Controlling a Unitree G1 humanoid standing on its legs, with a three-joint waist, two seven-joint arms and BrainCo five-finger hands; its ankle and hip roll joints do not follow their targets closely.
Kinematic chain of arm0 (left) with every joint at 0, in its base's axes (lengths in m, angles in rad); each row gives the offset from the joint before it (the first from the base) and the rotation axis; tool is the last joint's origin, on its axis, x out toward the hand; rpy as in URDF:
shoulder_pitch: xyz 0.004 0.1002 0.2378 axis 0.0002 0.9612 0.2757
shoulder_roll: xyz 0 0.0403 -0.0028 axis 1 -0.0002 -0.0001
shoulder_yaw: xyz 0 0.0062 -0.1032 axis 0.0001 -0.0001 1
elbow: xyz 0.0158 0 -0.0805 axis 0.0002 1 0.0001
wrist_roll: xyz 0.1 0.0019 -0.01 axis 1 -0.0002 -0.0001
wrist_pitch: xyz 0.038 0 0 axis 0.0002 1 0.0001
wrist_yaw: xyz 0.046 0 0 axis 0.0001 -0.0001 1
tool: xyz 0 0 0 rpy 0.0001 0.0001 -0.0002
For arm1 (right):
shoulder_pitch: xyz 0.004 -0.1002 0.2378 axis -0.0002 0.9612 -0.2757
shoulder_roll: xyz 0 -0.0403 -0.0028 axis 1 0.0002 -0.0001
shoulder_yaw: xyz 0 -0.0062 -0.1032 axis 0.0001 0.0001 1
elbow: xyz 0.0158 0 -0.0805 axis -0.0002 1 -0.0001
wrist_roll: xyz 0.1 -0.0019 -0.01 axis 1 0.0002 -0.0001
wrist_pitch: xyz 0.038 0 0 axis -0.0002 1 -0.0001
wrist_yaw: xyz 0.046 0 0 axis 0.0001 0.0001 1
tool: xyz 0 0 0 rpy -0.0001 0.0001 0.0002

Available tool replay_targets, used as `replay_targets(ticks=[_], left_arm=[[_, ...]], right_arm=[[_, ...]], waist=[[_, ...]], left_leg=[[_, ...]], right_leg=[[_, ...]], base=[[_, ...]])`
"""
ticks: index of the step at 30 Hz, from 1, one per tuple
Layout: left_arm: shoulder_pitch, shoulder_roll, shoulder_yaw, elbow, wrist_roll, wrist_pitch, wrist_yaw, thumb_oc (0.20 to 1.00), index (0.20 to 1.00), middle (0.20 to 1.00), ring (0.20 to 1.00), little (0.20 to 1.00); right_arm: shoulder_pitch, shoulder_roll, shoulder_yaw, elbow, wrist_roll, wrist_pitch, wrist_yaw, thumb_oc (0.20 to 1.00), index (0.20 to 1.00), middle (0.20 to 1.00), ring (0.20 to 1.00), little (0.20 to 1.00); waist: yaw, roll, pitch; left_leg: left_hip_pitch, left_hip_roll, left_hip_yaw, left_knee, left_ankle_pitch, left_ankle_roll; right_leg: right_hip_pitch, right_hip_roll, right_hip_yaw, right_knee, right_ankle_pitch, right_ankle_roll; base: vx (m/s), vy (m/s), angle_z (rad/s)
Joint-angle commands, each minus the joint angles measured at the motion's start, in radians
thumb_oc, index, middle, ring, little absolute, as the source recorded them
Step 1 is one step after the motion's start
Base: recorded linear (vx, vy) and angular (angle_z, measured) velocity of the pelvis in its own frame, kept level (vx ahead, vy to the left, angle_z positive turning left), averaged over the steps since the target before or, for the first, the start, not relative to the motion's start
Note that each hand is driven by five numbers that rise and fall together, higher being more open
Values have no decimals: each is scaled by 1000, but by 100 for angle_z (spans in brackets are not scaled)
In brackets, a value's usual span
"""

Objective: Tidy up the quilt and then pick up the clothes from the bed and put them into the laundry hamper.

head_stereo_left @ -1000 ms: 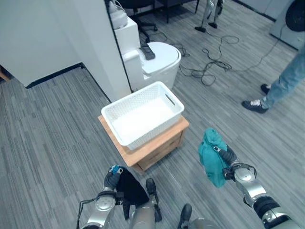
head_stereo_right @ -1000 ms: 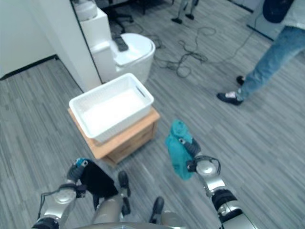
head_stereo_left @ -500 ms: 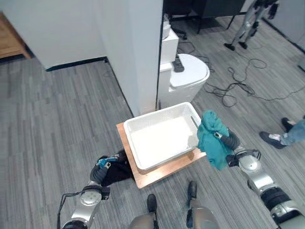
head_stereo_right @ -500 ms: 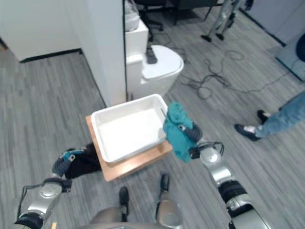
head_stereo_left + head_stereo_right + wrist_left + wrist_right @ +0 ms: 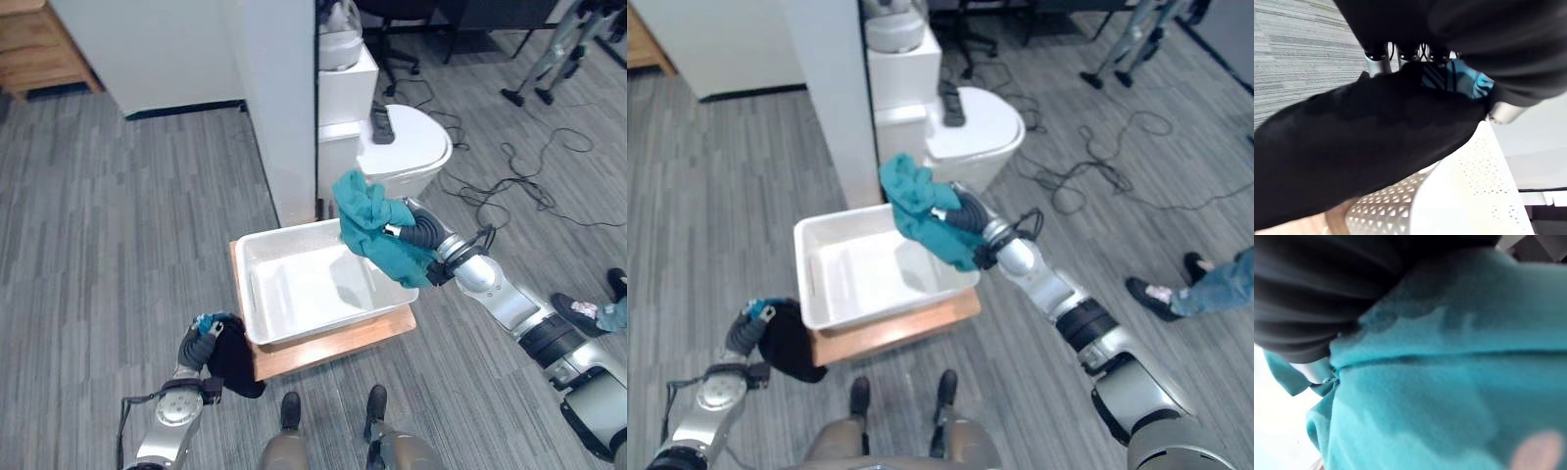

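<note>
The right hand point(image 5: 423, 238) grips a teal cloth point(image 5: 374, 228) above the white hamper point(image 5: 312, 282). The left hand point(image 5: 199, 345) grips a black cloth point(image 5: 235, 358) beside the hamper.

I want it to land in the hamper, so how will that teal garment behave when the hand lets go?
Probably floppy: the teal garment hangs in loose folds from the right hand. Likely light, so it should drop softly into the white hamper below, though a trailing edge may drape over the rim.

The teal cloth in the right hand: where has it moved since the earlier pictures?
The right hand has carried the crumpled teal cloth from beside the white plastic hamper to above its far corner. The left hand still holds the black garment beside the hamper.
</note>
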Motion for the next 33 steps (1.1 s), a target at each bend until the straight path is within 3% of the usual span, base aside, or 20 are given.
replay_targets(ticks=[1, 4, 6, 9, 14, 17, 18, 19, 20, 22, 26, 32, 33], left_arm=[[-142, 138, 36, -101, -71, -117, 20, 200, 200, 200, 200, 200], [-206, 198, 39, -157, -81, -129, 13, 200, 200, 200, 200, 200], [-329, 284, 21, -244, -90, -159, 3, 200, 200, 200, 200, 200], [-459, 297, -27, -335, -114, -165, 13, 200, 200, 200, 200, 200], [-588, 247, -121, -503, -94, -141, -15, 200, 200, 200, 200, 200], [-653, 178, -197, -622, -69, -122, -42, 200, 200, 200, 200, 200], [-654, 176, -201, -622, -68, -122, -41, 200, 200, 200, 200, 200], [-657, 146, -222, -656, -35, -114, -47, 200, 200, 200, 200, 200], [-657, 145, -225, -657, -34, -114, -47, 200, 200, 200, 200, 200], [-648, 117, -246, -693, -9, -115, -44, 200, 200, 200, 200, 200], [-622, 88, -247, -731, -14, -123, -43, 200, 200, 200, 200, 200], [-559, 98, -151, -811, 66, -152, 38, 200, 200, 200, 200, 200], [-554, 129, -105, -807, 94, -147, 74, 200, 200, 200, 200, 200]], right_arm=[[-163, 11, 43, 51, -39, -4, -15, 1000, 1000, 1000, 1000, 1000], [-203, 20, 73, 115, -60, 11, -19, 1000, 1000, 1000, 1000, 1000], [-253, 19, 101, 214, -116, 25, -50, 1000, 1000, 1000, 1000, 1000], [-320, 0, 139, 303, -230, 44, -91, 1000, 1000, 1000, 1000, 1000], [-275, -40, 125, 258, -341, 61, -137, 1000, 1000, 1000, 1000, 1000], [-160, -137, 74, 104, -494, 63, -155, 1000, 1000, 1000, 1000, 1000], [-152, -141, 67, 97, -496, 64, -153, 1000, 1000, 1000, 1000, 1000], [-55, -200, 10, -14, -532, 46, -159, 1000, 1000, 1000, 1000, 1000], [-47, -203, 3, -21, -533, 48, -156, 1000, 1000, 1000, 1000, 1000], [105, -262, -82, -121, -544, 17, -166, 1000, 1000, 1000, 1000, 1000], [155, -218, -105, -125, -575, 34, -187, 1000, 1000, 1000, 1000, 1000], [311, -184, -207, -173, -541, 22, -203, 1000, 1000, 1000, 1000, 1000], [376, -165, -227, -166, -524, 20, -197, 1000, 1000, 1000, 1000, 1000]], waist=[[25, 44, 17], [28, 54, 22], [26, 71, 25], [23, 84, 18], [-7, 87, 12], [-67, 77, 0], [-64, 77, 0], [-101, 70, -2], [-97, 69, -3], [-131, 62, -12], [-134, 61, -16], [-145, 55, -23], [-146, 50, -28]], left_leg=[[44, 53, 80, -1, -97, -49], [37, 54, 77, -1, -92, -53], [25, 54, 70, -1, -85, -58], [15, 56, 67, -1, -79, -62], [19, 65, 69, -1, -84, -62], [44, 71, 85, -1, -97, -59], [45, 71, 86, -1, -98, -59], [66, 75, 105, -1, -114, -57], [63, 75, 106, -1, -109, -56], [78, 80, 138, -1, -120, -53], [83, 83, 150, -1, -125, -51], [95, 85, 149, -1, -128, -49], [104, 86, 149, -1, -131, -50]], right_leg=[[61, -80, 2, 4, -197, 106], [57, -79, -3, 4, -200, 106], [52, -80, -8, 4, -201, 108], [49, -79, -9, 4, -205, 109], [55, -77, -8, 4, -210, 107], [62, -72, 9, 4, -212, 106], [63, -72, 9, 4, -212, 106], [63, -69, 25, 4, -213, 111], [60, -70, 26, 4, -209, 110], [46, -67, 46, 4, -205, 117], [39, -67, 55, 4, -205, 117], [54, -62, 54, 4, -215, 112], [66, -60, 46, 4, -218, 111]], base=[[20, -95, 19], [3, -47, 12], [-11, -35, 17], [-13, -19, 8], [-1, -9, 7], [40, -11, -2], [50, 2, -16], [24, 4, -24], [25, 4, -31], [9, 2, -53], [21, 5, -46], [21, 16, -5], [51, 17, 7]])
